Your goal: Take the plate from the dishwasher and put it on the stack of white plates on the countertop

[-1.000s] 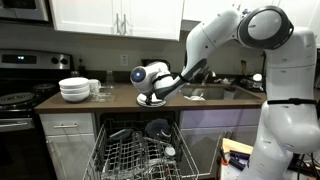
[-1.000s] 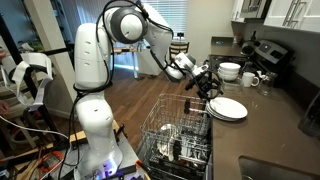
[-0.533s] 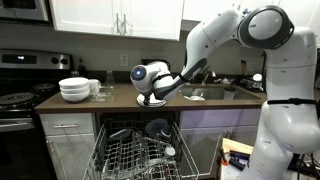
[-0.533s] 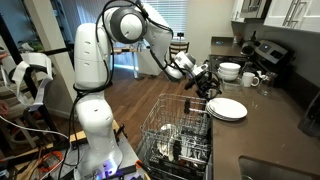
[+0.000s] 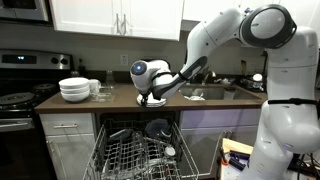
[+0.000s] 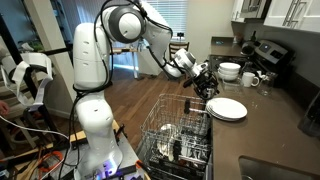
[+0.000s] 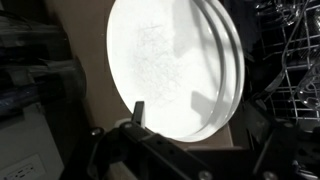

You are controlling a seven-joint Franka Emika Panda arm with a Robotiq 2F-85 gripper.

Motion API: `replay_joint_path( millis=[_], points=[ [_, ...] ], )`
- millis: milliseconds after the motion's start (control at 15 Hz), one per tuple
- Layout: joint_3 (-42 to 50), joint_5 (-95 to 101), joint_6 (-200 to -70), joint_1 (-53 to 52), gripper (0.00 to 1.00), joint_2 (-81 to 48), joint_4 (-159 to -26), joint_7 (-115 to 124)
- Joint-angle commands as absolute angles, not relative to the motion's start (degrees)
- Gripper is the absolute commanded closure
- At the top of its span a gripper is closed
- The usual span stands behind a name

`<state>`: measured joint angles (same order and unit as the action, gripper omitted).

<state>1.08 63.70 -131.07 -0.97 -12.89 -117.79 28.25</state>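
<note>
The gripper (image 6: 208, 90) hangs just over the stack of white plates (image 6: 228, 108) at the countertop's (image 5: 115, 100) front edge, above the dishwasher (image 5: 135, 155); its jaws are spread.

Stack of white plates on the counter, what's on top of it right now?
Nothing lies on the stack of white plates; its top plate looks bare in the wrist view. The gripper hangs close over it. The lower plates show only their rims.

We see the arm (image 5: 212, 42) stretched forward from its tall white body, elbow high and wrist (image 5: 146, 72) bent downward. The gripper (image 6: 207, 86) points down, and in the wrist view its jaws stand apart.
</note>
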Motion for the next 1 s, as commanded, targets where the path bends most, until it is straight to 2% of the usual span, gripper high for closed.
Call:
replay_joint_path(
  millis=[0, 933],
  points=[
    [0.2, 60.0, -131.1, -1.2, 0.00, -8.7, -120.0, 25.3],
    [-4.6, 47.2, -134.7, -4.5, 0.00, 10.5, -131.0, 21.0]
  ],
)
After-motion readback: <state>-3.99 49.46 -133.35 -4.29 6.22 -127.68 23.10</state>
